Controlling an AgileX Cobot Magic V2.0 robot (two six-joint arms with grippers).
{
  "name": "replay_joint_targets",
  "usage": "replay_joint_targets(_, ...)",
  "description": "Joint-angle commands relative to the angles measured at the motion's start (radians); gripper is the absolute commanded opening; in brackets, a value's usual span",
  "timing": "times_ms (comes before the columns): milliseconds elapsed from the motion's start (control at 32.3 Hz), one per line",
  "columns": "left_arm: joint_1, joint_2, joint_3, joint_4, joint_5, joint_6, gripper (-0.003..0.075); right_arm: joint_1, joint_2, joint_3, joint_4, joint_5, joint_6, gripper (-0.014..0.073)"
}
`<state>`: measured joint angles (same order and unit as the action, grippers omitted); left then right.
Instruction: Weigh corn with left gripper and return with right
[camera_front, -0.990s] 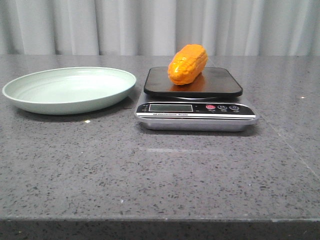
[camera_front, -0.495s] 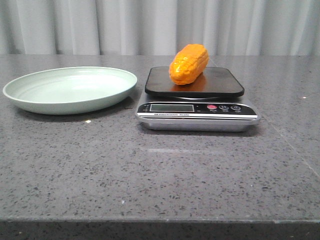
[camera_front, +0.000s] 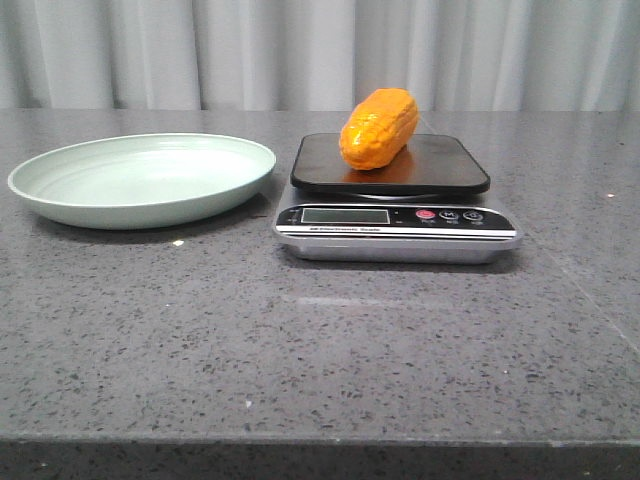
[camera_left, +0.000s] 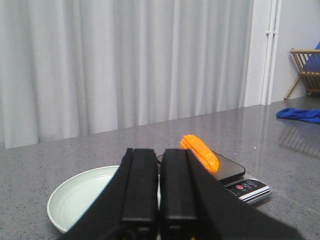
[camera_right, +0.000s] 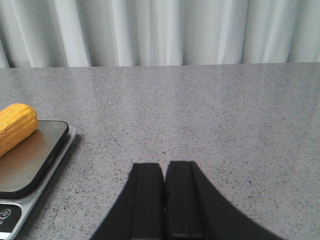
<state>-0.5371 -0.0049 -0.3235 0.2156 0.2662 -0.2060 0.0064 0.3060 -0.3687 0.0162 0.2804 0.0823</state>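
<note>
The orange corn (camera_front: 377, 128) lies on the black platform of a kitchen scale (camera_front: 395, 225), right of centre on the table. It also shows in the left wrist view as corn (camera_left: 200, 152) and in the right wrist view as corn (camera_right: 16, 126). My left gripper (camera_left: 159, 152) is shut with nothing in it, held back from the plate and the scale. My right gripper (camera_right: 163, 167) is shut and empty over bare table to the right of the scale. Neither gripper appears in the front view.
A pale green plate (camera_front: 140, 180) with nothing on it sits left of the scale, almost touching it. A grey speckled tabletop (camera_front: 320, 340) stretches to the front edge. White curtains hang behind. Far off in the left wrist view lie a blue cloth (camera_left: 300, 114) and a wooden rack (camera_left: 306, 70).
The front view shifts very slightly to the right across the frames. The corn stays on the scale and nothing else moves.
</note>
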Motion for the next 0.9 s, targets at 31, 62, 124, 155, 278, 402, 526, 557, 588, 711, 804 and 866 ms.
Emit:
replay_joint_targets(31,-0.004,0.002,-0.023,0.004,-0.085,0.000,0.0133,0.003,0.024,-0.047,0.002,-0.068,-0.001,0.0163)
replay_joint_targets(62,-0.004,0.002,-0.023,0.004,-0.085,0.000,0.0133,0.005,0.028,-0.056,0.002,-0.056,-0.001,0.0191)
replay_joint_targets(124,-0.004,0.002,-0.023,0.001,-0.085,0.000,0.0133,0.024,0.039,-0.079,0.002,-0.031,-0.001,0.0288)
replay_joint_targets(155,-0.004,0.002,-0.023,-0.002,-0.085,0.000,0.0133,0.036,0.049,-0.093,0.002,-0.017,-0.001,0.0342)
replay_joint_targets(278,-0.004,0.002,-0.023,-0.002,-0.085,0.000,0.0133,0.096,0.091,-0.155,0.081,0.035,-0.001,0.0561)
replay_joint_targets(402,-0.004,0.002,-0.023,-0.002,-0.085,0.000,0.0133,0.159,0.137,-0.188,0.207,0.019,-0.007,0.0606)
replay_joint_targets(526,-0.004,0.002,-0.023,-0.002,-0.085,0.000,0.0133,0.237,0.235,-0.242,0.211,0.021,-0.007,0.0606)
replay_joint_targets(557,-0.004,0.002,-0.023,-0.002,-0.085,0.000,0.0133,0.252,0.265,-0.256,0.211,0.024,-0.007,0.0606)
replay_joint_targets(588,-0.004,0.002,-0.023,-0.002,-0.085,0.000,0.0133,0.273,0.297,-0.283,0.211,0.027,-0.007,0.0606)
replay_joint_targets(711,-0.004,0.002,-0.023,-0.002,-0.085,0.000,0.0133,0.372,0.458,-0.398,0.211,0.041,-0.004,0.0606)
replay_joint_targets(804,-0.004,0.002,-0.023,-0.002,-0.085,0.000,0.0133,0.454,0.599,-0.504,0.211,0.078,0.008,0.0606)
replay_joint_targets(866,-0.004,0.002,-0.023,-0.002,-0.085,0.000,0.0133,0.496,0.717,-0.591,0.211,0.115,0.025,0.0606)
